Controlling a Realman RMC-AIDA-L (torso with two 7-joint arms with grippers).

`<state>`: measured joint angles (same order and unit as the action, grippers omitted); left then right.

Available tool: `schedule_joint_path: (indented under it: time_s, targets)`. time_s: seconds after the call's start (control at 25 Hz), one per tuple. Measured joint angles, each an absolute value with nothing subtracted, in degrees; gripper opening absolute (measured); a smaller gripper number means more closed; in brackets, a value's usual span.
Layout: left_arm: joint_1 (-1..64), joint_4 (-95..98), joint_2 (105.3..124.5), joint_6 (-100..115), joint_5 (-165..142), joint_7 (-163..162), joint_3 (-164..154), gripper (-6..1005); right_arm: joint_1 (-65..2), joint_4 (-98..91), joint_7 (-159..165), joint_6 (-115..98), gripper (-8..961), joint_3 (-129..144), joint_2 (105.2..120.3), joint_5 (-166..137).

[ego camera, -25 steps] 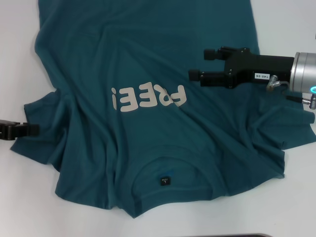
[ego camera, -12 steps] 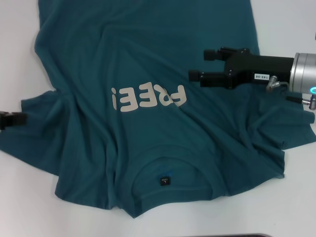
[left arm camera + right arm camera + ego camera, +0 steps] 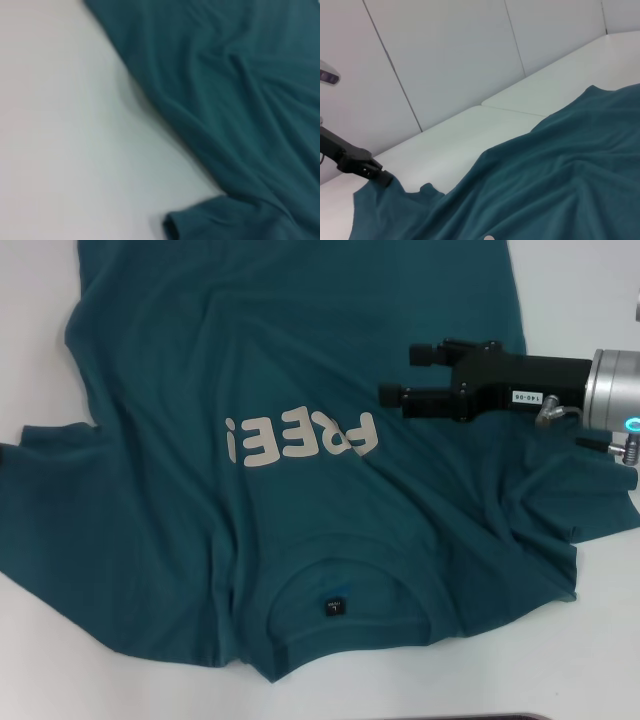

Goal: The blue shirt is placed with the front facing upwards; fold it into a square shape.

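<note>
Claw on my right arm hovers in the head view over the large teal-blue cotton T-shirt, just beside the white "FREE!" lettering; its two black fingers are parted with a gap between them and nothing is gripped. The shirt lies front up on the white tabletop, collar and its small black neck label towards me, hem running out of the top of the frame. I judge the step is spreading the shirt flat ahead of any fold: the left sleeve is drawn out to the frame edge, while the right sleeve is bunched under my right arm with creases across the chest. To do this well I would tension both sleeves evenly and low to the tabletop, avoid dragging the body sideways, and clear those creases before folding, or the square will come out skewed. My left claw is outside the head view. From the left wrist camera I see only rumpled shirt fabric and a rolled sleeve opening against bare tabletop; none of that arm's fingers show. From the right wrist camera the shirt stretches off, and far away a black claw sits at the sleeve tip; I take it for my left one, apparently pinching the cloth, though I cannot tell for certain.
</note>
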<state>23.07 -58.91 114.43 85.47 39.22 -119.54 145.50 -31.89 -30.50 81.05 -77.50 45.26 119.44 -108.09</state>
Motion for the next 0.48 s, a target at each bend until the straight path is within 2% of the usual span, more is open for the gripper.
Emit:
schedule_joint_path:
  time_s: [0.48]
  targets:
    - [23.5, -60.0, 113.62, 83.9, 36.8, -121.4, 147.4, 15, -32.3, -30.5, 81.1, -77.5, 911, 45.3, 119.42, -108.0]
